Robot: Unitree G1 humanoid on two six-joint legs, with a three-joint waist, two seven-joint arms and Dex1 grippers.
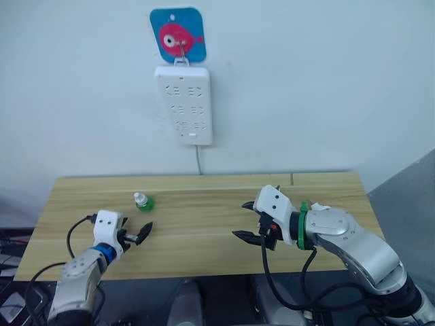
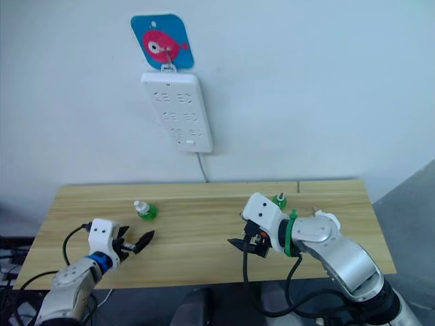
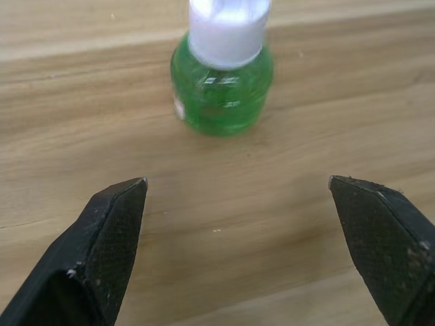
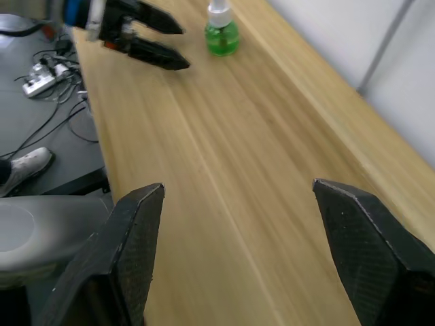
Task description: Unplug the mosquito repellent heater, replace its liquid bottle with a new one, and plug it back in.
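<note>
Reaching with spread-fingered left gripper (image 1: 138, 233) toward the green bottle (image 1: 143, 202) just beyond; right gripper (image 1: 251, 221) also agape, empty; needs closing around it.

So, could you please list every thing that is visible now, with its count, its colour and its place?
Bottle: one, green with white cap, upright on the table, ahead of the left gripper.
Second bottle: one, green, on the table behind the right gripper, partly hidden.
Power strip: one, white, hanging on the wall above the table, sockets empty.
Fish hook plate: one, blue with a pink fish, on the wall, holding the power strip.
Table: one, light wood, against the wall.
Left gripper: one, black fingers, open, over the table's near left part.
Right gripper: one, black fingers, open, over the table's right half.
</note>
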